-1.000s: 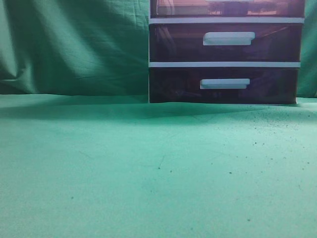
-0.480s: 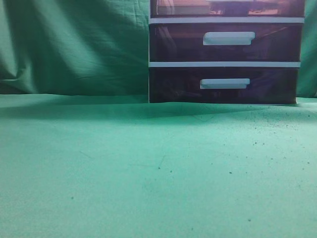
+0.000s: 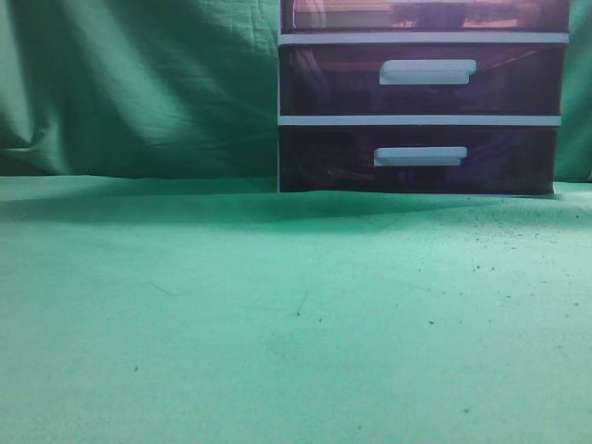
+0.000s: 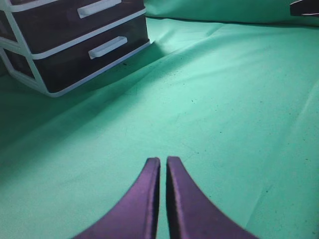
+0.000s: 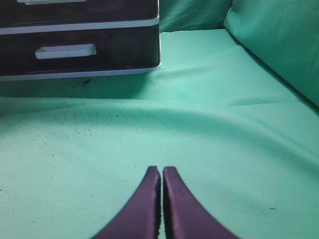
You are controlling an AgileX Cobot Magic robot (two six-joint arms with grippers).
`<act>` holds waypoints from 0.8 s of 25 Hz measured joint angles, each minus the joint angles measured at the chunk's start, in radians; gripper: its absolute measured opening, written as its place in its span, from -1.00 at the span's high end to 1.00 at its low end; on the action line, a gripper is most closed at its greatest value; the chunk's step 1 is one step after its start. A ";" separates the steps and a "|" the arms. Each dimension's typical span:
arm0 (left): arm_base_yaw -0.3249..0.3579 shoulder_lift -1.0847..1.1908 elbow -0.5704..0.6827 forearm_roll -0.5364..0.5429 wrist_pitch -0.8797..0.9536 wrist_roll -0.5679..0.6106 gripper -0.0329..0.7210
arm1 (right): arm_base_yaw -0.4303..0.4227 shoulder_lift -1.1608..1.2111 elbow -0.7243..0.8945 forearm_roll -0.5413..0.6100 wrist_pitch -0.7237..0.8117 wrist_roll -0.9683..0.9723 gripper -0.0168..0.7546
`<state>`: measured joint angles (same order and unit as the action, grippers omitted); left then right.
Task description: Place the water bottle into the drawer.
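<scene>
setting: a green cloth point(image 3: 277, 305) covers the table and hangs as a backdrop behind it; small dark specks dot the cloth on the right side.
drawer unit: a white-framed three-drawer unit point(image 3: 421, 119) stands at the back right of the exterior view, resting on the cloth against the backdrop.
the drawer: the top, lighter pinkish-brown translucent drawer point(image 3: 425, 15) sits at the upper edge of the exterior view, cut off by the frame; blurred shapes show through its front, too unclear to name.
lower drawers: the middle drawer point(image 3: 421, 79) and the bottom drawer point(image 3: 418, 157) are dark purple-brown, each with a white bar handle, both flush with the frame.
water bottle: cannot be made out in any of the three views.
left gripper: the left gripper point(image 4: 163, 167) hovers above bare cloth, its two dark purple fingers pressed nearly together with only a thin slit between them, holding nothing; the unit lies well apart at its upper left.
right gripper: the right gripper point(image 5: 161, 174) also hangs over bare cloth, fingers closed to a hairline gap and empty; the unit's two lower drawers show far ahead at its upper left.
exterior view: neither arm appears in it.
</scene>
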<state>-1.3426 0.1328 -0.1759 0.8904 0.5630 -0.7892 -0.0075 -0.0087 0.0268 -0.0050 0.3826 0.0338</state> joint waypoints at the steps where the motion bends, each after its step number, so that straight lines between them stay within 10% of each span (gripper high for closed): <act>1: 0.000 -0.003 0.000 0.000 0.000 0.000 0.91 | 0.000 0.000 0.000 0.000 0.000 0.000 0.96; 6: 0.121 -0.009 0.006 0.020 -0.031 0.000 0.91 | 0.000 0.000 0.000 0.000 -0.001 0.000 0.96; 20: 1.077 -0.009 0.183 0.166 -0.675 -0.166 0.91 | 0.000 0.000 0.000 0.000 -0.001 0.000 0.96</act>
<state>-0.2659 0.1242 0.0068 1.0561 -0.1118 -0.9549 -0.0075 -0.0087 0.0268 -0.0050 0.3820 0.0338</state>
